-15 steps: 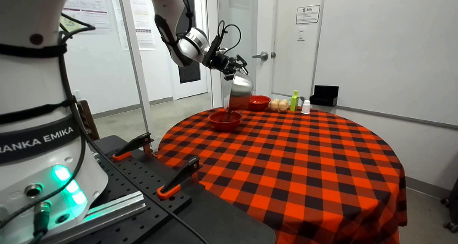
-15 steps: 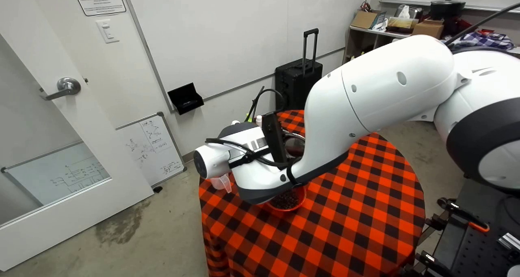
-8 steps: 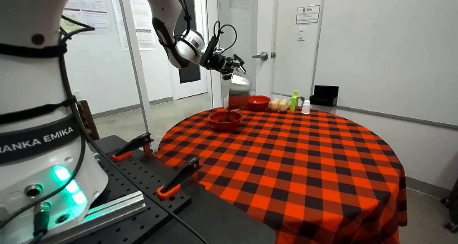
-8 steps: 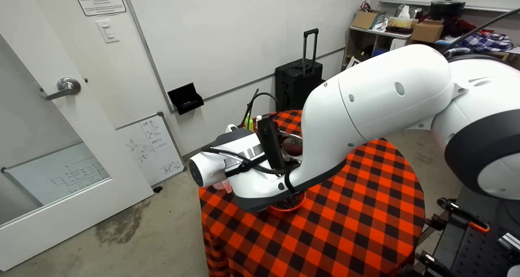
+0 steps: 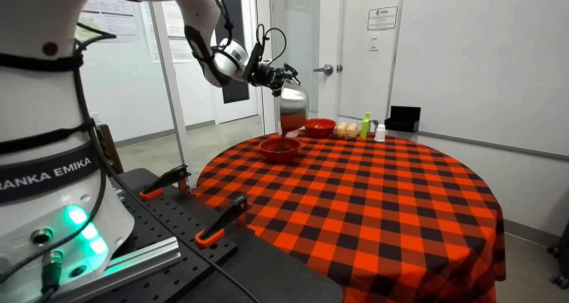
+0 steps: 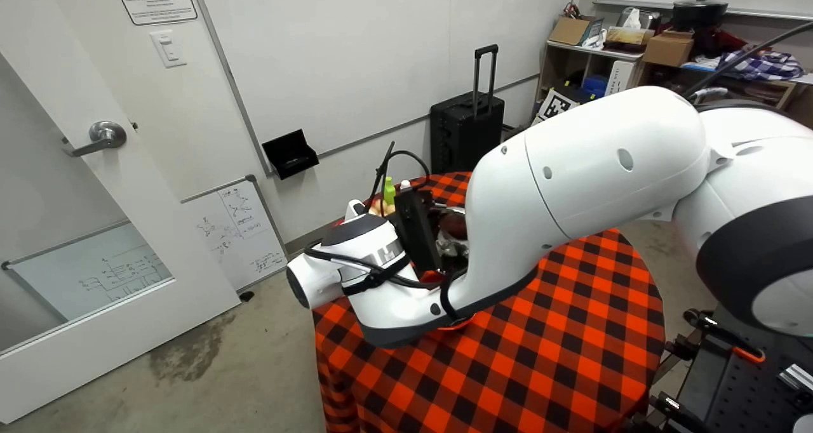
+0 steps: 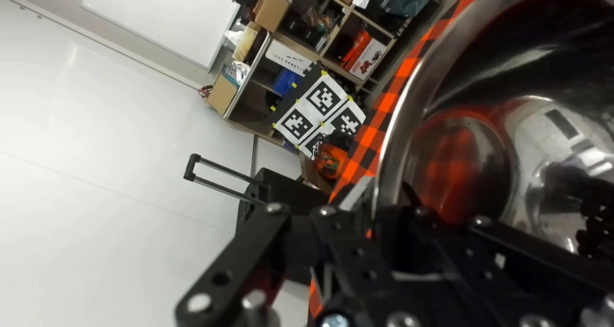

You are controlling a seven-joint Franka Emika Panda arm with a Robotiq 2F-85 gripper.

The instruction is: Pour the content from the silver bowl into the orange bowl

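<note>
Showing dark pieces (image 5: 280,149) inside orange bowl (image 5: 279,157) | holding silver bowl (image 5: 294,107) by its rim, clamped in gripper (image 7: 379,212), steeply tilted just above orange bowl | past orange bowl, showing another red-orange bowl (image 5: 320,129), then, well apart from orange bowl, green bottle (image 5: 365,126) and white container (image 5: 380,133)

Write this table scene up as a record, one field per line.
Held: silver bowl, gripped at its rim by the pincer
Pose: steeply tilted, lip above the orange bowl
Contents: dark pieces, some in each of these two
Amounts: cannot tell
Farther back in an exterior view: second red bowl, pale round items, green bottle, white container
Cover: checkered tablecloth
Pour: unfinished
</note>
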